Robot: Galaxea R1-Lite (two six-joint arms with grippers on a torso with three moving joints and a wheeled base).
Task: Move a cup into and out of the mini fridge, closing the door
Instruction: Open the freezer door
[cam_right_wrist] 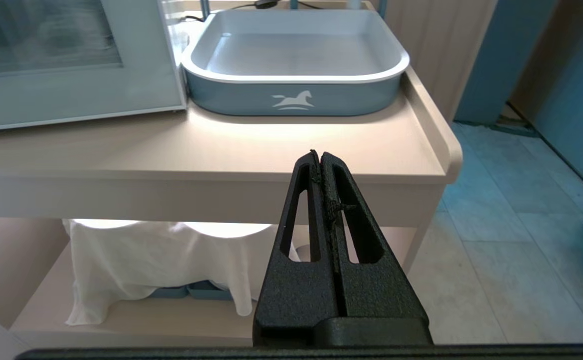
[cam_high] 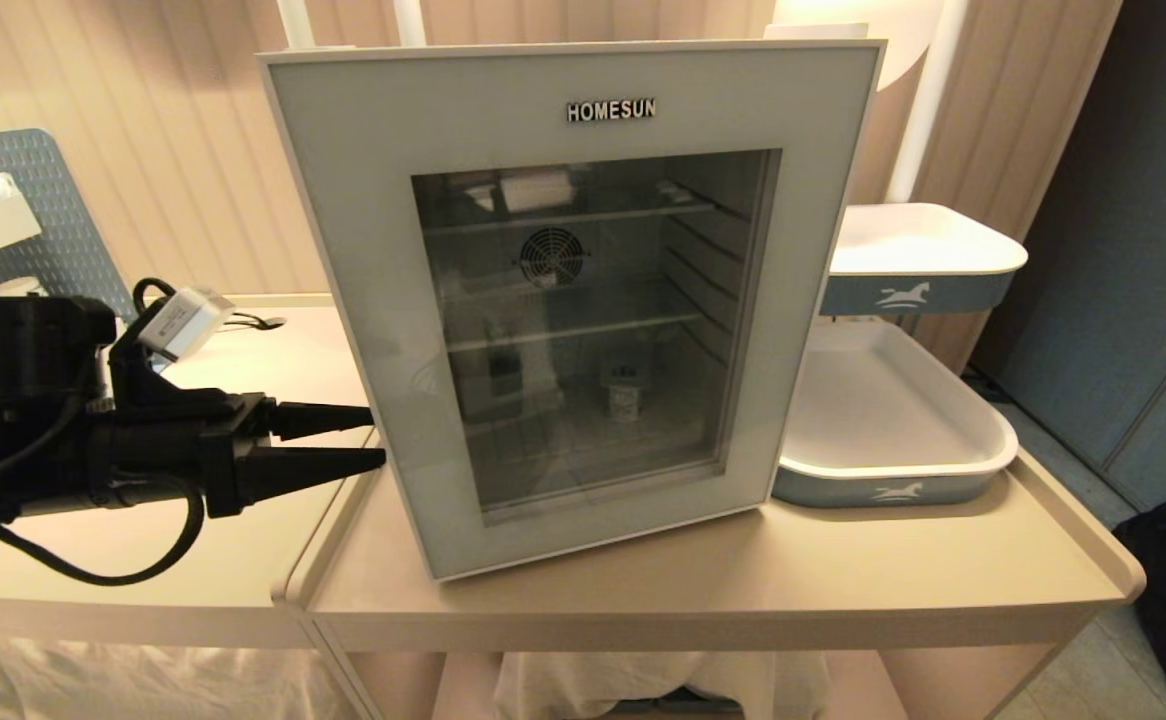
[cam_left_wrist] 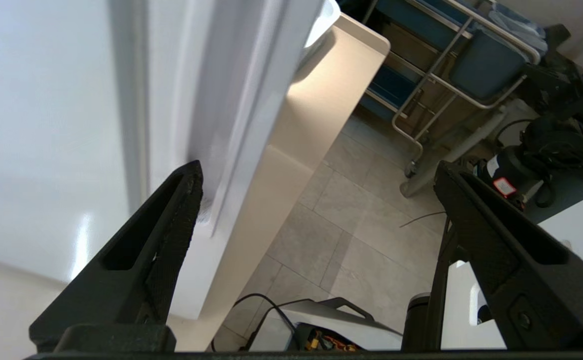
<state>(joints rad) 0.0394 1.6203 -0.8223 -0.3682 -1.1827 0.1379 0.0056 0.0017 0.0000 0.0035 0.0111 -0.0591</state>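
The cup [cam_high: 625,398] stood inside the mini fridge [cam_high: 583,300], low down on the wire floor toward the right side, seen dimly through the dark glass. The door [cam_high: 543,130] was slightly ajar at its left edge, its "HOMESUN" lettering facing the robot's head camera. The fridge sat on a beige table [cam_high: 843,580], and just beside it on the right lay a white tray [cam_high: 893,420] with a blue rim bearing a horse emblem; a second, similar tray [cam_high: 918,255] rested higher up behind it. At the fridge's left edge, the left gripper [cam_high: 375,436] pointed level at the door's side, its fingers spread wide and holding nothing; in the left wrist view one fingertip [cam_left_wrist: 191,185] lay right against the door's edge, though contact could not be confirmed. The right gripper [cam_right_wrist: 320,157] hung low in front of the table's edge, its fingers pressed together and empty. A white cloth [cam_right_wrist: 161,260] draped over the shelf below.
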